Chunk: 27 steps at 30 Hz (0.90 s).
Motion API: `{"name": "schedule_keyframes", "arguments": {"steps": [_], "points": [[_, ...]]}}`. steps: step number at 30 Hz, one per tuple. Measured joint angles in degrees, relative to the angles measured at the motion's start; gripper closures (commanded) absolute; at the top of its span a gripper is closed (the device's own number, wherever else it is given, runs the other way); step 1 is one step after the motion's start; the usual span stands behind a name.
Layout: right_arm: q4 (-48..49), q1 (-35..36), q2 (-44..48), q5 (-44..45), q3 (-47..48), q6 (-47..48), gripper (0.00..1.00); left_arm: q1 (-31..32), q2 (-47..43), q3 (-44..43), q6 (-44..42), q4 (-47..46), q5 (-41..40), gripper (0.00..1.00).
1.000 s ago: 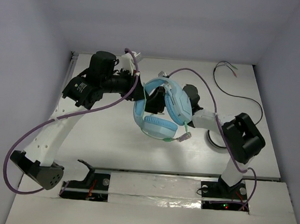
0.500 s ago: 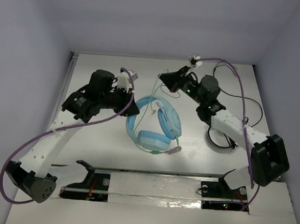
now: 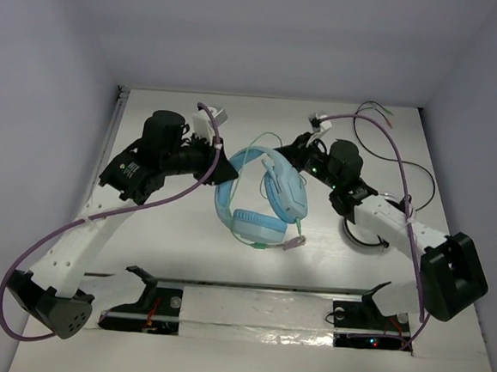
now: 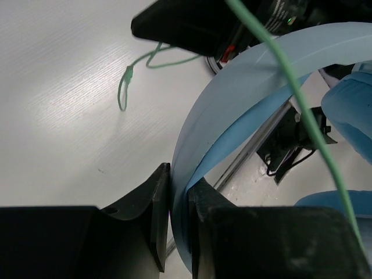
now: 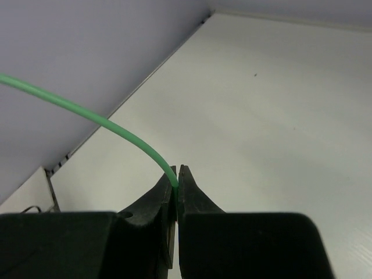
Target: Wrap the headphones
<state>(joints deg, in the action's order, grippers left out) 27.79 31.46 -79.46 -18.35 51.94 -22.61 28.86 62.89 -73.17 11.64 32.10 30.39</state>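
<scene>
blue headphones gripped at headband, cable pinched by right claw

light blue headphones (image 3: pixel 258 225) hang above mid tabletop (image 3: pixel 159 231), between the two arms. headband arches up toward the far side, and the two padded cups sit on the near side, one behind the other.

left claw (image 3: pixel 219 170) comes in from the left and is clamped on the headband. in the left wrist view the fingers (image 4: pixel 157 197) are closed flat against both faces of the blue band (image 4: pixel 232 99), with nothing else between them.

right claw (image 3: pixel 288 148) is at the far right side of the headband, near it. in the right wrist view its fingertips are pressed together on the thin green cable (image 5: pixel 116 129). the cable curves up and away to the left from the pinch point, clear of the tabletop.

left wrist view also shows the cable (image 4: pixel 290 87) running taut across the headband, plus a small loop of it (image 4: pixel 125 87) hanging in the air beyond.

plug end (image 3: pixel 294 243) lies just beside the near cup.

black cable with coloured tips (image 3: pixel 390 141) and round black-and-white coil (image 3: pixel 363 236) are off to the right, apart from the headphones.
</scene>
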Motion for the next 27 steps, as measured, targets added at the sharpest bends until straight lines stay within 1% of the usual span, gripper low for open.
{"name": "schedule_keyframes", "arguments": {"steps": [3,5,9,12,13,15,16,18,19,21,22,27], "points": [[0.02,0.11,0.00,-2.43,-2.16,-0.68,0.99,0.00,0.11,-1.16,0.61,-0.63,0.11,1.00],[1.49,0.11,0.11,-5.18,-3.69,-1.66,0.93,0.00,0.52,-2.95,0.72,-0.50,-0.79,1.00],[6.64,0.11,-0.44,-11.43,-6.78,-4.11,0.86,0.07,3.17,-10.93,0.17,1.57,-5.46,1.00],[9.64,0.13,-3.80,-16.68,-6.25,-5.03,0.70,0.11,4.83,-15.65,-0.66,2.49,-10.64,1.00],[10.12,0.15,-5.25,-17.77,-5.81,-5.31,0.66,0.11,5.05,-16.39,-0.79,2.78,-12.15,1.00],[10.99,0.15,-8.61,-19.56,-5.38,-5.86,0.66,0.11,5.49,-17.40,-1.18,4.11,-14.82,1.00],[11.54,0.15,-10.10,-19.87,-5.38,-6.19,0.62,0.11,5.73,-17.77,-1.38,4.83,-15.89,1.00],[12.44,0.13,-13.00,-20.50,-5.40,-7.15,0.59,0.11,6.69,-18.82,-1.90,6.84,-17.62,1.00],[13.27,0.13,-14.10,-20.68,-5.40,-7.72,0.52,0.11,7.32,-19.54,-2.23,7.80,-18.01,1.00],[15.45,0.13,-15.76,-21.38,-5.44,-9.14,0.44,0.11,8.55,-20.68,-2.69,9.11,-18.25,1.00],[16.90,0.13,-16.37,-21.59,-5.44,-9.84,0.38,0.11,8.98,-20.83,-2.84,9.33,-18.12,1.00],[22.49,0.13,-18.73,-21.57,-5.14,-11.63,0.27,0.68,10.23,-20.20,-3.50,10.21,-15.96,1.00]]}}
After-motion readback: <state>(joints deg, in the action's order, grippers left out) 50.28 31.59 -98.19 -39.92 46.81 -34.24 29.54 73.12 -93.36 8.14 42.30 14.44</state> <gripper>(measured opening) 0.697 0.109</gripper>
